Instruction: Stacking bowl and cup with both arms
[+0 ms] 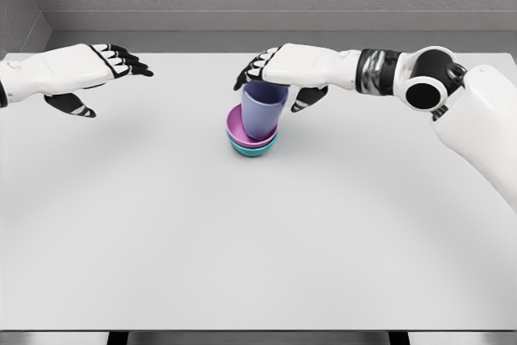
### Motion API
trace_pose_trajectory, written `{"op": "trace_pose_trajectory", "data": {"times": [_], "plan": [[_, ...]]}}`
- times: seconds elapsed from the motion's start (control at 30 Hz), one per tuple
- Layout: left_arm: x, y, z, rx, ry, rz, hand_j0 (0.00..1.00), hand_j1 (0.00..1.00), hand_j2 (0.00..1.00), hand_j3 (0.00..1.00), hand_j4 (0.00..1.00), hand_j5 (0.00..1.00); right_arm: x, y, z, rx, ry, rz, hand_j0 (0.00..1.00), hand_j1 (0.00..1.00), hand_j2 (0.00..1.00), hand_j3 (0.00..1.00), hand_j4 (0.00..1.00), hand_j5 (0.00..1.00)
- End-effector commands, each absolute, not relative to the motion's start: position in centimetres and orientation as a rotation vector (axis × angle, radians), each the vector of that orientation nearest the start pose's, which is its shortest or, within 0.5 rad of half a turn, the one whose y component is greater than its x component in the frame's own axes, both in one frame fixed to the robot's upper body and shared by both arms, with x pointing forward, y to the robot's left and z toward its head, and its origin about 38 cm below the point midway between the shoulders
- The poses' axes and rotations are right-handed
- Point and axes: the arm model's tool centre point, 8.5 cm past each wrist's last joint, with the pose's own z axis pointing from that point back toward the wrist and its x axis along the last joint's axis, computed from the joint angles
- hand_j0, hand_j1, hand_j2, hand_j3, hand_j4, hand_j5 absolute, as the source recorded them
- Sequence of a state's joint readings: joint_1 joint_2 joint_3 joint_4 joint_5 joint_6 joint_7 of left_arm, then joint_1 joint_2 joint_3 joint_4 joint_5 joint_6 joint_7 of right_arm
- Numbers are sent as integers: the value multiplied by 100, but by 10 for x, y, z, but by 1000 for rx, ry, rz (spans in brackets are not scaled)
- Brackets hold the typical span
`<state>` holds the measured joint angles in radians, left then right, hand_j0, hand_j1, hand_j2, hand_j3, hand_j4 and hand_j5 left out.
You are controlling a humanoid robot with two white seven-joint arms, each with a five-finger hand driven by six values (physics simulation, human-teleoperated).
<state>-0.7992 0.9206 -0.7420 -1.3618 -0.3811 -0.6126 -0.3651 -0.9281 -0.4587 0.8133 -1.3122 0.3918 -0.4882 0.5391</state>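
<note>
Right hand, 12 o'clock of the stack, fingers wrapped over the cup rim. Cup: light, rigid, likely slick plastic; sits tilted in pink bowl nested on teal bowl, table centre; best taken at rim. Left hand, 10 o'clock, fingers spread, idle
</note>
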Motion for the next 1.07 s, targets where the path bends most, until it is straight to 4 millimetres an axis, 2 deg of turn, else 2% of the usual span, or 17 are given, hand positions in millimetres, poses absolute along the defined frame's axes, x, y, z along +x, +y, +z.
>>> {"op": "trace_pose_trajectory", "data": {"times": [0.0, 0.17, 0.27, 0.43, 0.47, 0.5, 0.57, 0.63, 0.73, 0.8, 1.03], "plan": [[454, 340, 259, 576, -1448, -2050, 100, 100, 100, 100, 100, 100, 486, -139, 250, 369, 2169, -2841, 100, 100, 100, 100, 100, 100], [453, 339, 260, 576, -1451, -2054, 100, 100, 100, 100, 100, 100, 485, -139, 257, 379, 2172, -2821, 100, 100, 100, 100, 100, 100], [452, 341, 259, 574, -1442, -2057, 100, 100, 100, 100, 100, 100, 477, -142, 282, 424, 2186, -2729, 100, 100, 100, 100, 100, 100], [452, 342, 260, 578, -1441, -2054, 100, 100, 100, 100, 100, 100, 462, -214, 340, 667, 2193, -2573, 100, 100, 100, 100, 100, 100], [452, 345, 261, 582, -1436, -2053, 100, 100, 100, 100, 100, 100, 460, -235, 343, 716, 2195, -2575, 100, 100, 100, 100, 100, 100], [451, 346, 260, 581, -1431, -2053, 100, 100, 100, 100, 100, 100, 457, -268, 345, 814, 2221, -2592, 100, 100, 100, 100, 100, 100], [451, 347, 259, 582, -1429, -2051, 100, 100, 100, 100, 100, 100, 448, -317, 336, 945, 2320, -2601, 100, 100, 100, 100, 100, 100], [451, 348, 260, 589, -1424, -2054, 100, 100, 100, 100, 100, 100, 443, -342, 319, 984, 2335, -2671, 100, 100, 100, 100, 100, 100], [451, 348, 261, 587, -1429, -2050, 100, 100, 100, 100, 100, 100, 439, -349, 292, 939, 2341, -2756, 100, 100, 100, 100, 100, 100], [452, 349, 261, 592, -1422, -2053, 100, 100, 100, 100, 100, 100, 437, -338, 271, 847, 2314, -2816, 100, 100, 100, 100, 100, 100], [452, 351, 259, 591, -1416, -2047, 100, 100, 100, 100, 100, 100, 437, -336, 272, 841, 2313, -2812, 100, 100, 100, 100, 100, 100]]}}
